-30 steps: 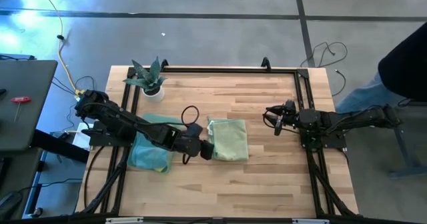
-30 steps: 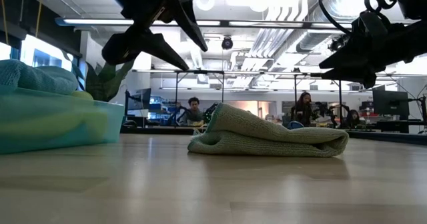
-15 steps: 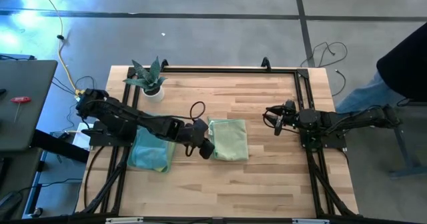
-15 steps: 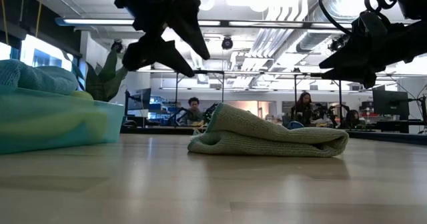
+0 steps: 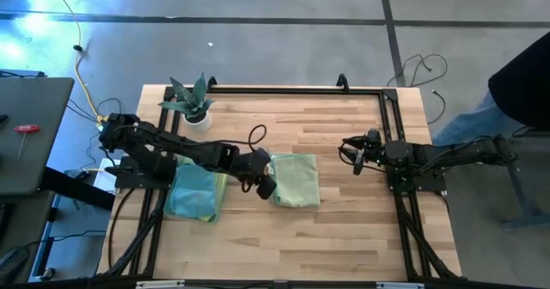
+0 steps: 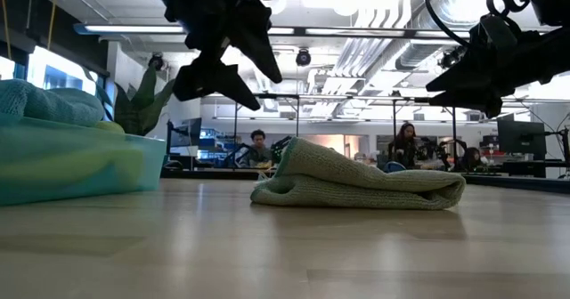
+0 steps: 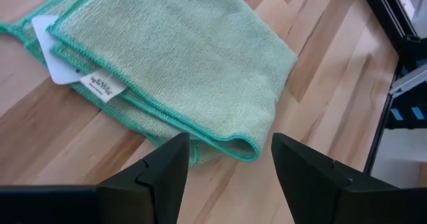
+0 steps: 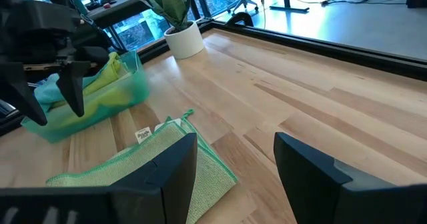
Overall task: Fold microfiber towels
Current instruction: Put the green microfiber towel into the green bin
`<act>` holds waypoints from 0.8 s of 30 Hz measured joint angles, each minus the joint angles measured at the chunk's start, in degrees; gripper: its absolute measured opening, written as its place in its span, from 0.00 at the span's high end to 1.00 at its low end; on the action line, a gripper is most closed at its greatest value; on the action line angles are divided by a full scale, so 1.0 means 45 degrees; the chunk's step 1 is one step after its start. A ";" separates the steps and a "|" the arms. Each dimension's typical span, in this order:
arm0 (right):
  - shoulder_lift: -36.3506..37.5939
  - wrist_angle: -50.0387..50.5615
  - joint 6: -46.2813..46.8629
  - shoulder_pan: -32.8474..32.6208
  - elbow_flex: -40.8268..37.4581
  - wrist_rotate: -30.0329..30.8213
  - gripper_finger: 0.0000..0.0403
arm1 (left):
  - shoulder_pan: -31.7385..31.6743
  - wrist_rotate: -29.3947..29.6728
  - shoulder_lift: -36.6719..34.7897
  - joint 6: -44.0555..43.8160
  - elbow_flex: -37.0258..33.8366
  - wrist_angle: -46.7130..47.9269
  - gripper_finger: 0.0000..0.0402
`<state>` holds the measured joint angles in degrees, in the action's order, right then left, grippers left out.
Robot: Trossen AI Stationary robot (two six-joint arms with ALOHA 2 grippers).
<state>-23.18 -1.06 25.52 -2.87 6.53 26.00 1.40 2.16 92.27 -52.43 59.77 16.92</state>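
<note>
A pale green microfiber towel (image 5: 297, 179) lies folded flat on the table's middle, its white tags (image 7: 79, 79) sticking out at one edge. My left gripper (image 5: 263, 184) hangs open a little above the towel's left edge (image 7: 220, 141) and slants down without touching it. It shows well above the table in the low view (image 6: 224, 78). More towels, teal and yellow, sit in a teal bin (image 5: 194, 194) at the left. My right gripper (image 5: 353, 156) waits open in the air near the right edge.
A small potted plant (image 5: 194, 105) stands at the far left corner. A black metal frame (image 5: 391, 108) borders the table. Bare wood lies between the towel and my right gripper and along the near edge. People sit in the room beyond (image 6: 258, 146).
My left gripper has swung toward the table's far edge and a little right, along the green towel's left edge, rolling about its own axis as it went. The towel has not moved.
</note>
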 joint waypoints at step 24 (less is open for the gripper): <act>0.0000 0.0139 -0.0003 0.0000 0.0004 0.0002 0.52 | -0.1015 0.0236 0.3281 -0.5905 0.0015 -0.1148 0.15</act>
<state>-23.18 -0.43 25.50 -2.87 6.55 26.01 -3.17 3.22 107.04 -79.00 59.83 11.75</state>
